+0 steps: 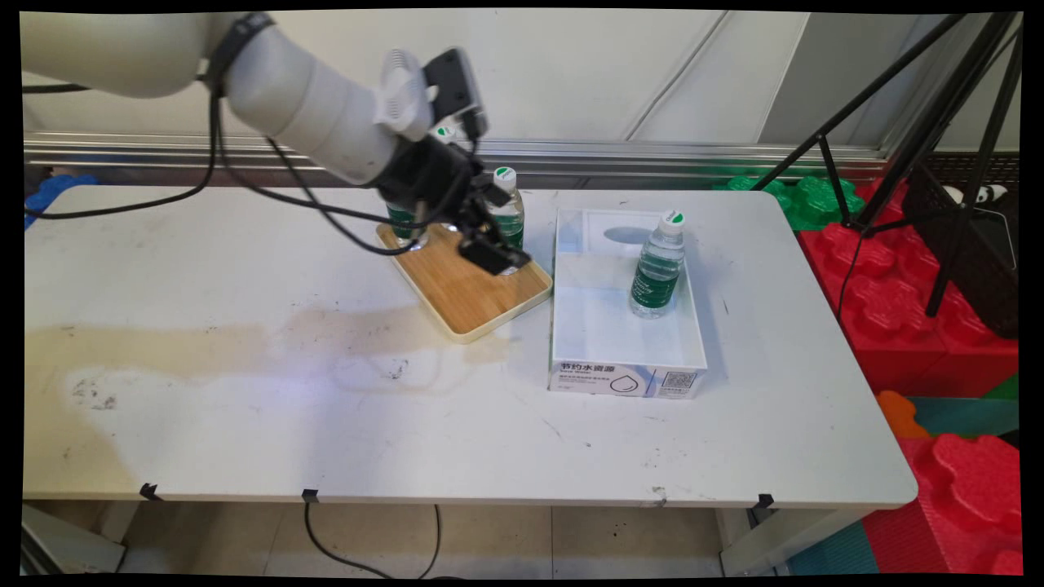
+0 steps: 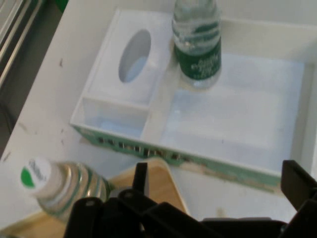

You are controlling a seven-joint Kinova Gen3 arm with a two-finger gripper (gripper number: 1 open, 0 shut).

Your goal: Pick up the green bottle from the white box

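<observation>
Box front [image 1: 624, 379] reads 节约水资源, small print and QR code illegible. Four clear ribbed water bottles, green labels, white-green caps: one upright in the white plastic box [image 1: 656, 273], three on the bamboo tray [image 1: 469, 297], one [image 1: 507, 214] of them beside the gripper [image 1: 488, 243]. Gripper fingers spread apart, gripping nothing.

Reaches in from the upper left as a fat white arm [image 1: 302, 98], slanting down toward the right. Ends at a black wrist [image 1: 420, 175] with the gripper [image 1: 492, 228] tipped down and to the right, kept well above the table. Fingers [image 1: 493, 257] spread wide apart, nothing pinched between them. Same story from the hand cam: gripper [image 2: 218, 176] gaping, one finger [image 2: 297, 186] at the right edge, the other left of centre. Black cables [image 1: 214, 155] drooping off the forearm in loops.
</observation>
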